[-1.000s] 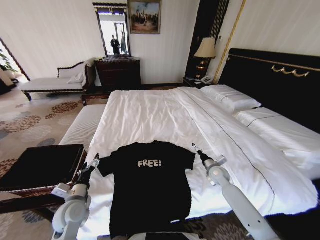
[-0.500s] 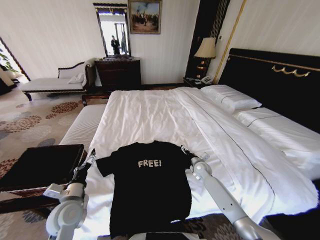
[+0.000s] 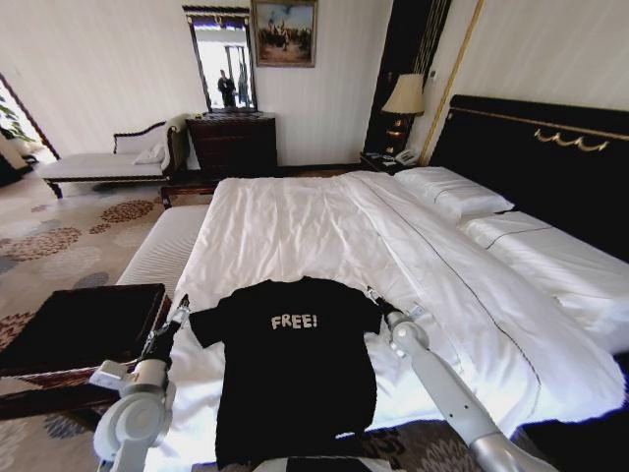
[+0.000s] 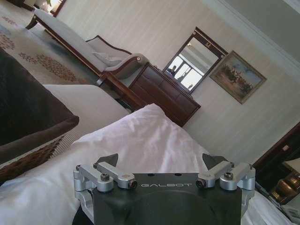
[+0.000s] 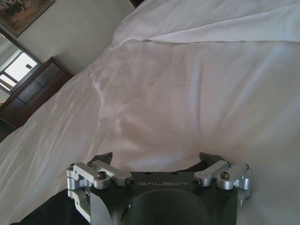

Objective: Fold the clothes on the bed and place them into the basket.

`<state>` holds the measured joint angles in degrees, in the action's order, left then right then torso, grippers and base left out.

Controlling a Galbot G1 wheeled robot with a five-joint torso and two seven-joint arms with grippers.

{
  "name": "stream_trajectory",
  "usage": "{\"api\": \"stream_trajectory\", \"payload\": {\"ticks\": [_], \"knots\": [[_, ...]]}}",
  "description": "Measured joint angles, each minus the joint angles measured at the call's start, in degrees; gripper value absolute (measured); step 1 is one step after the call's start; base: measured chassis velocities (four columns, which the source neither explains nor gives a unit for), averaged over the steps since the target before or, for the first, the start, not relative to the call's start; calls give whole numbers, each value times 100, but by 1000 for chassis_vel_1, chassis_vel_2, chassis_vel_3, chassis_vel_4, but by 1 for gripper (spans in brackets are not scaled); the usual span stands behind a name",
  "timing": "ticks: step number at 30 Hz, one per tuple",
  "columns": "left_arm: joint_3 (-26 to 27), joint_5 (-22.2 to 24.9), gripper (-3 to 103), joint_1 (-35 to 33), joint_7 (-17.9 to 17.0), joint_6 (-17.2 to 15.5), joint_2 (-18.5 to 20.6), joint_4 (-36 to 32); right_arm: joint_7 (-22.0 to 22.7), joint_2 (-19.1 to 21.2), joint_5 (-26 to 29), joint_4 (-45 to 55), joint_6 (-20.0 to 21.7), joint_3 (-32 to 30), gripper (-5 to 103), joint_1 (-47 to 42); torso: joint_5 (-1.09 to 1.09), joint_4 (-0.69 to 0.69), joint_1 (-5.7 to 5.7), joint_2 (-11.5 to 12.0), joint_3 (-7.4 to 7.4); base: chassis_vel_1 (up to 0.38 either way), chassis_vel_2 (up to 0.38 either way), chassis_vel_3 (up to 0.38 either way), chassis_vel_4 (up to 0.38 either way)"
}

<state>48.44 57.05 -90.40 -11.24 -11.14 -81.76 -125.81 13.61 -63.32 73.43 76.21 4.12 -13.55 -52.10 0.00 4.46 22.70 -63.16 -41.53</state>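
Now the right gripper (image 3: 374, 298) has eased back to the sleeve of the black "FREE!" T-shirt (image 3: 295, 364), flat on the white bed (image 3: 295, 226); both grippers, left gripper (image 3: 177, 310) included, spread open, so folding has yet to begin

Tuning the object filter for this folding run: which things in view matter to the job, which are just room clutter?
Job: black T-shirt flat on the bed; basket beside the bed; left gripper and right gripper at the sleeves, jaws open.

Clutter: bench, chaise, dresser, mirror, painting, lamp.
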Motion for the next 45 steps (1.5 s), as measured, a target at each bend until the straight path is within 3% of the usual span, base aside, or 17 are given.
{"api": "stream_trajectory", "payload": {"ticks": [4, 10, 13, 16, 18, 23, 25, 29, 31, 39, 41, 43, 45], "knots": [[15, 0, 100, -33, -2, 0, -8, -20, -13, -10, -29, 68, 1, -34, 100, -93, 0, 0, 0, 0, 0, 0, 0, 0, 0], [7, -14, 100, -86, -19, 2, -68, -55, -53, -61, -50, 250, -13, -143, 76, -320, 0, 1, 0, 0, 0, 0, 0, 0, 0], [0, -20, 100, -91, -25, 7, -75, -55, -89, -94, -76, 254, -52, -159, 71, -350, 0, 1, 0, 0, 0, 0, 0, 0, 0], [-5, -19, 100, -116, -46, 10, -84, -92, -109, -132, -111, 236, -118, -166, 54, -357, 0, 0, 0, 0, 0, 0, 0, 0, 0], [-8, -19, 100, -125, -49, 11, -86, -105, -108, -134, -114, 231, -123, -168, 54, -354, 1, 0, 0, 0, 0, 0, 0, 0, 0], [-13, -11, 100, -131, -78, 11, -78, -143, -70, -114, -210, 195, -166, -180, 27, -325, 0, 0, 0, 0, 0, 0, 0, 0, 0], [-14, -7, 100, -125, -82, 11, -73, -146, -58, -106, -235, 189, -173, -184, 27, -325, 0, 0, 0, 0, 0, 0, 0, 0, 0], [-30, 6, 100, -94, -90, 8, -59, -132, -22, -49, -299, 186, -186, -213, 6, -357, 0, 1, 0, 0, 0, 0, 0, 0, 0], [-35, 7, 100, -88, -91, 8, -59, -120, -17, -39, -303, 187, -187, -218, 2, -365, 0, 1, 0, 0, 0, 0, 0, 0, 0], [-40, 24, 100, -82, -91, 6, -46, -64, 11, -43, -347, 182, -188, -221, -2, -371, 0, 0, 0, 0, 0, 0, 0, 0, 0], [-28, 32, 100, -85, -91, 5, -41, -55, 23, -50, -356, 186, -188, -220, 12, -369, 0, 0, 0, 0, 0, 0, 0, 0, 0], [-26, 34, 100, -87, -91, 5, -41, -52, 26, -51, -362, 189, -188, -220, 12, -368, 0, 0, 0, 0, 0, 0, 0, 0, 0], [-21, 38, 100, -89, -91, 5, -41, -49, 30, -56, -382, 195, -188, -220, 23, -372, 0, 0, 0, 0, 0, 0, 0, 0, 0]]}}
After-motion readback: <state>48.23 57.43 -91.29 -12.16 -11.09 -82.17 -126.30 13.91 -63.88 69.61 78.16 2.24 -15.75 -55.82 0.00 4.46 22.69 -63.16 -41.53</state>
